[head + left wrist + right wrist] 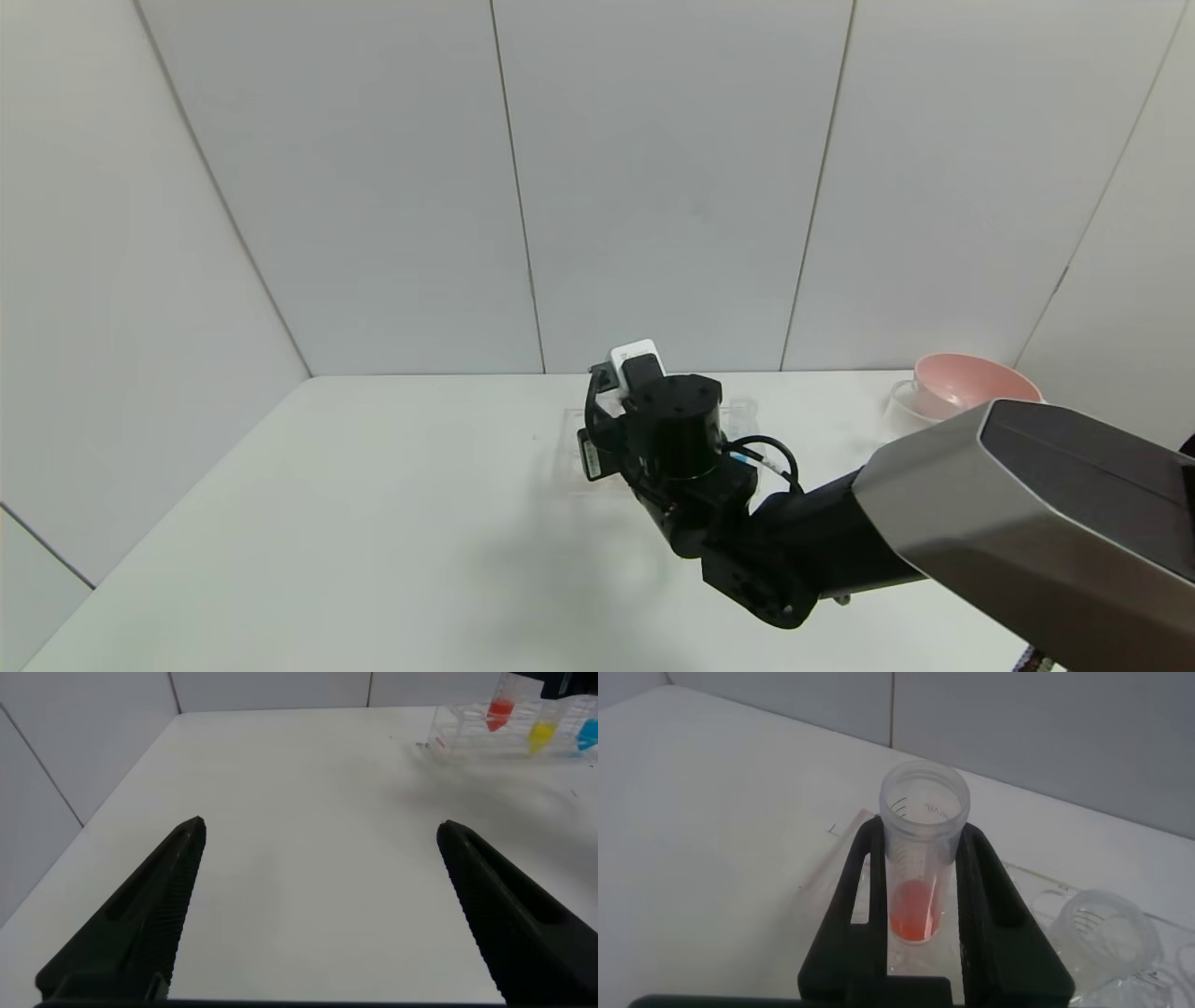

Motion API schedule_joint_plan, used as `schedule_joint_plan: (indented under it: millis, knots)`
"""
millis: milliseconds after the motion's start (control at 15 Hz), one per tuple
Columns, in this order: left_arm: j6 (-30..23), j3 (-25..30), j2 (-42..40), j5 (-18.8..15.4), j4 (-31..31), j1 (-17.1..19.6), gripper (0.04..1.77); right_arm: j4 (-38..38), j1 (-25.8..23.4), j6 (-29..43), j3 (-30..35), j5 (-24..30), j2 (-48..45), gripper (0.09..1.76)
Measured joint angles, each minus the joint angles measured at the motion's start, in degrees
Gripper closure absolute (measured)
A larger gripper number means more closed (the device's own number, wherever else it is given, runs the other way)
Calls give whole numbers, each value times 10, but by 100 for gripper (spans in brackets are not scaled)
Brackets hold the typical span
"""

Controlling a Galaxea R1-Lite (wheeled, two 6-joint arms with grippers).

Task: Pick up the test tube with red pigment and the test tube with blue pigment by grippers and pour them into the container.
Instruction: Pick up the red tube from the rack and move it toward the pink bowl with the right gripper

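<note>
My right gripper (pixel 922 829) is shut on the test tube with red pigment (pixel 920 868), one finger on each side, with the orange-red liquid at the tube's bottom. The tube is being lifted upright from the end slot of the clear rack (pixel 842 845). In the left wrist view the red tube (pixel 501 711) is raised beside a yellow tube (pixel 542 734) and the test tube with blue pigment (pixel 589 734), which stand in the rack. In the head view the right wrist (pixel 667 420) covers the rack and tubes. My left gripper (pixel 320 831) is open and empty over bare table. A clear container (pixel 899 399) stands at the far right.
A pink bowl (pixel 971 383) stands at the back right beside the container. A second tube's open mouth (pixel 1102 929) is right next to the held tube. The white table (pixel 373 523) is bounded by grey walls at the back and left.
</note>
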Motion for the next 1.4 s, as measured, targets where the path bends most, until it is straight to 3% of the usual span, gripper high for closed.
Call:
schedule_joint_plan:
  millis: [267, 800, 1067, 1400]
  knots:
    - [0, 0, 0, 0, 0, 0, 5, 40, -1, -17, -2, 26, -49, 136]
    - [0, 0, 0, 0, 0, 0, 5, 35, -2, -17, 31, 59, -85, 136]
    - [0, 0, 0, 0, 0, 0, 5, 41, -26, -16, 135, 175, -154, 136]
    - [0, 0, 0, 0, 0, 0, 5, 81, -163, -32, 273, 347, -296, 136]
